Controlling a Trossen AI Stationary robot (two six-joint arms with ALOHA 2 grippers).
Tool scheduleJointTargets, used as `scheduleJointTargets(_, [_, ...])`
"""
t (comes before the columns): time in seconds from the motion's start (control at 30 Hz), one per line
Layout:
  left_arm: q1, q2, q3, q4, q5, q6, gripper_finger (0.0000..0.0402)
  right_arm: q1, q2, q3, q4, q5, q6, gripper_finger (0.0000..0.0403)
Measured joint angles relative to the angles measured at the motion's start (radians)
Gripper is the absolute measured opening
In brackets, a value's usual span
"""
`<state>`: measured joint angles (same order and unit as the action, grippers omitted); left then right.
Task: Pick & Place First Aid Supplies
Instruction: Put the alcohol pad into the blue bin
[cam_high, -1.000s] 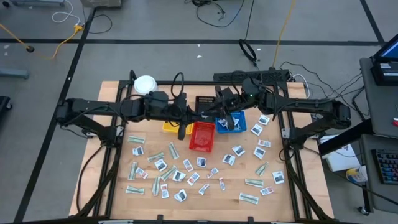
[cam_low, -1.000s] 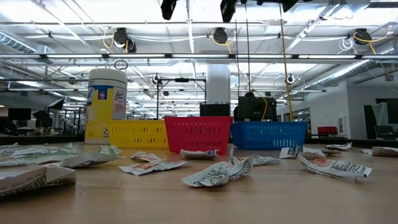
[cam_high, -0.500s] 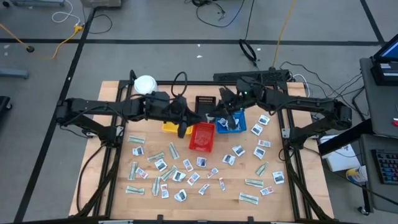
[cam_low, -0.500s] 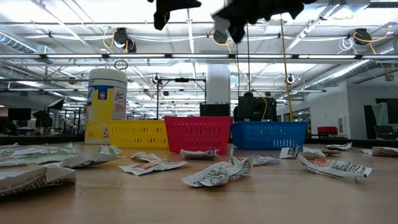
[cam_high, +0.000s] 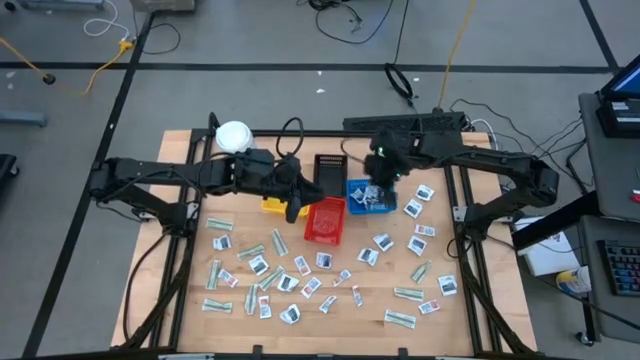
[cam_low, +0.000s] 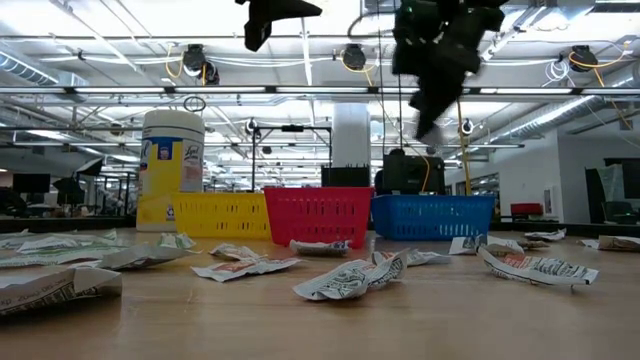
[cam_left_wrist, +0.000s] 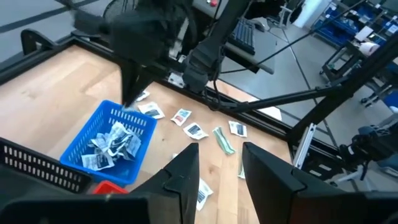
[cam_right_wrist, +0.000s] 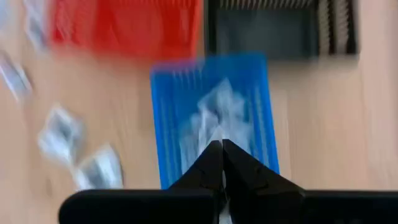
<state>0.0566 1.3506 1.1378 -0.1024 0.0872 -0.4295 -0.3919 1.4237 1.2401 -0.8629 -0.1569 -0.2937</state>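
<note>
While shut, right tool (cam_right_wrist: 221, 149) above packets (cam_right_wrist: 221, 121) in blue tray (cam_right_wrist: 165, 124)

Table (cam_high: 180, 150): pale matt wood, visible grain. Trays, blue (cam_left_wrist: 93, 134), red (cam_low: 318, 215), yellow (cam_low: 222, 214): slatted glossy plastic. Packets (cam_low: 350, 280): crinkled printed paper, possibly foil-lined. Jar (cam_low: 172, 168): smooth white plastic.

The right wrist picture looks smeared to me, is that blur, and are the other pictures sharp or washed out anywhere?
Right wrist view: yes, motion blur streaks the blue tray and the red tray, while the arm's own fingers stay crisp. Left wrist view: mostly sharp, though the dark right arm is smeared. Low view: bright ceiling lights wash out the top. High view: evenly lit, sharp.
</note>
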Motion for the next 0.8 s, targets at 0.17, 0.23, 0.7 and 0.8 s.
scheduleJointTargets(0.17, [0.0, 0.0, 0.0, 0.001, 0.001, 0.002, 0.0129, 0.0, 0.023, 0.002, 0.001, 0.029, -0.03, 0.0])
scheduleJointTargets(0.23, [0.0, 0.0, 0.0, 0.001, 0.0, 0.0, 0.0129, 0.001, 0.035, 0.001, 0.026, 0.026, -0.03, 0.0])
scheduleJointTargets(0.7, [0.0, 0.004, 0.0, -0.002, 0.001, 0.001, 0.0129, 0.002, 0.161, -0.174, 0.361, 0.03, -0.065, 0.0003])
scheduleJointTargets(0.8, [-0.001, 0.004, 0.0, -0.007, 0.0, 0.001, 0.0129, 0.003, 0.163, -0.189, 0.383, 0.031, -0.07, 0.002])
